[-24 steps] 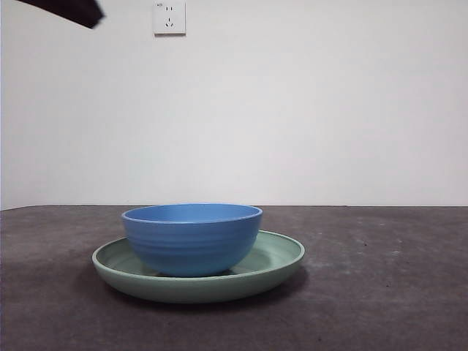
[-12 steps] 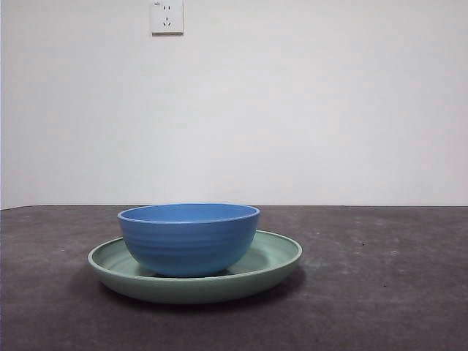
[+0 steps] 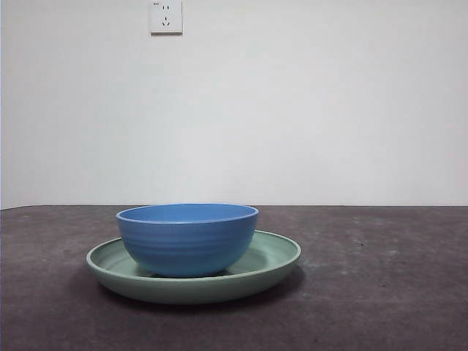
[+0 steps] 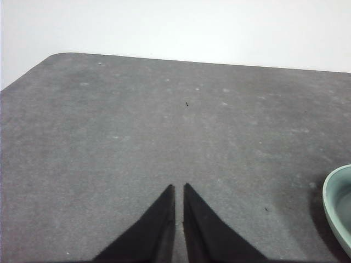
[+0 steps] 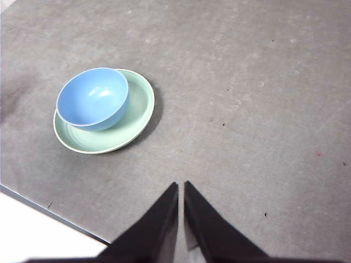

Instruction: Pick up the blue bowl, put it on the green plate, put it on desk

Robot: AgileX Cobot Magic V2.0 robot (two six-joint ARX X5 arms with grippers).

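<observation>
The desk [image 3: 380, 292] spreads dark grey-brown and faintly speckled across the whole lower part of the front view, running back to a plain white wall [image 3: 307, 110]. On it lies the green plate [image 3: 274, 256], wide, shallow and pale mint, resting flat with its low rim showing all round. The blue bowl [image 3: 187, 240] stands upright inside the plate, set off centre toward one side of it, so that a broad crescent of bare plate floor shows on the other side; in the right wrist view the bowl [image 5: 93, 98] sits against one part of the plate's [image 5: 140, 107] rim and is empty. The right gripper [image 5: 180, 189] hangs above bare desk well apart from the plate and bowl, its two black jaws pressed together with only a thin slit between them, holding nothing. The left gripper [image 4: 179, 192] is likewise over bare desk, jaws closed tip to tip and empty, with just an edge of the plate [image 4: 335, 203] showing at the side of its view. A small white wall socket [image 3: 166, 16] sits high on the wall.
</observation>
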